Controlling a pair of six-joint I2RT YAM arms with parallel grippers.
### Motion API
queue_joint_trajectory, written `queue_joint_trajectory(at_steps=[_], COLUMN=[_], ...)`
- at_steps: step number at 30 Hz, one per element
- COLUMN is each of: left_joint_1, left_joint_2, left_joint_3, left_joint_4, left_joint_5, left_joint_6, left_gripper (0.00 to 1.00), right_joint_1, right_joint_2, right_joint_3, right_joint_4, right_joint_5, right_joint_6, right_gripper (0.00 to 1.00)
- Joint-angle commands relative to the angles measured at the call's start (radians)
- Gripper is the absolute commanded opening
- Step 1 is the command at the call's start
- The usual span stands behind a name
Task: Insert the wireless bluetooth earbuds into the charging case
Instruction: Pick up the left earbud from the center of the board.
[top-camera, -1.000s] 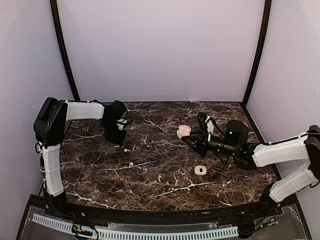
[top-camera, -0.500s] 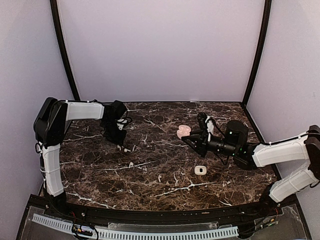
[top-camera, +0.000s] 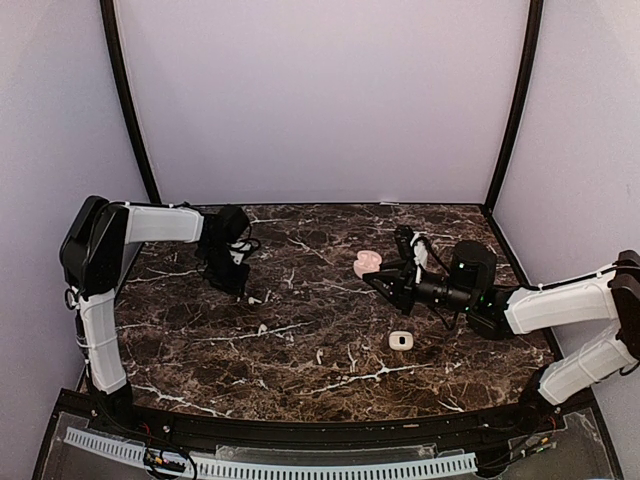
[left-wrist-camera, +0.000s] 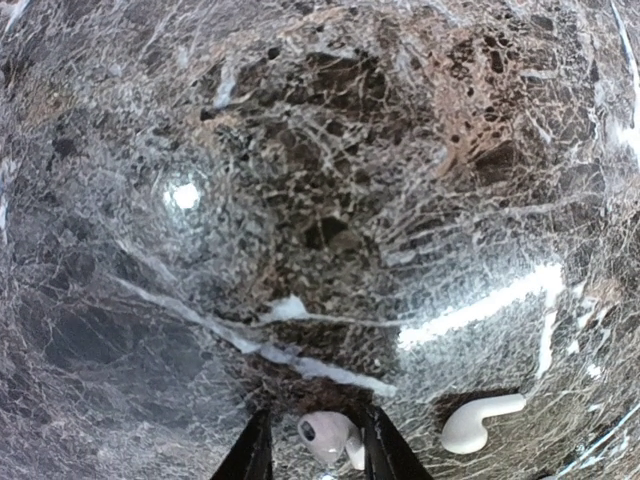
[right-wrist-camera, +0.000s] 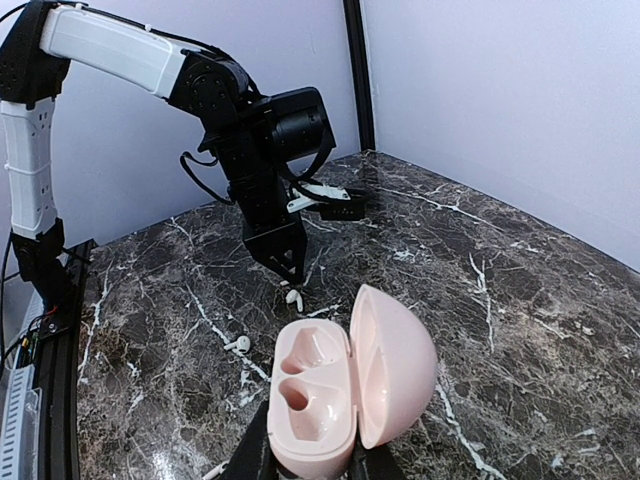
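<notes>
The right tool is clamping the pink charging case, keeping it open and facing up for loading. The left tool is straddling one earbud on the desk, fingers slightly apart, not pinching. The other earbud is lying just beside the tool.

soft even light; glare streaks on the marble; left wrist view fisheye-warped.

Tabletop: polished dark-brown marble, white-veined, glossy, throwing back the lights.
Charging case: smooth pink plastic, soft sheen.
Earbud and second earbud, beyond the charging case: glossy white plastic.
Left arm shell: white plastic, semi-matt.
</notes>
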Motion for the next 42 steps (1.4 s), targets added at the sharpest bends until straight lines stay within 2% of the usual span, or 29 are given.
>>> queue_joint_trajectory(at_steps=[1, 20, 39, 42], left_joint_1=[-0.007, -0.013, -0.013, -0.013], left_joint_2=[-0.056, -0.008, -0.101, -0.159], left_joint_3=[-0.032, 0.000, -0.015, -0.026], left_joint_4=[-0.007, -0.005, 0.055, 0.094], left_joint_5=[0.022, 0.017, 0.062, 0.100], left_joint_6=[-0.015, 0.003, -0.019, -0.030], left_gripper=[0.30, 0.19, 0.12, 0.11], right_joint_1=[-0.008, -0.008, -0.008, -0.008], right_joint_2=[-0.007, -0.003, -0.009, -0.009], right_joint_3=[0.009, 0.015, 0.017, 0.016], right_joint_4=[0.022, 0.011, -0.002, 0.005], right_joint_5=[-0.014, -0.015, -0.014, -0.009], right_joint_6=[-0.007, -0.009, -0.012, -0.012], right_gripper=[0.00, 0.00, 0.00, 0.00])
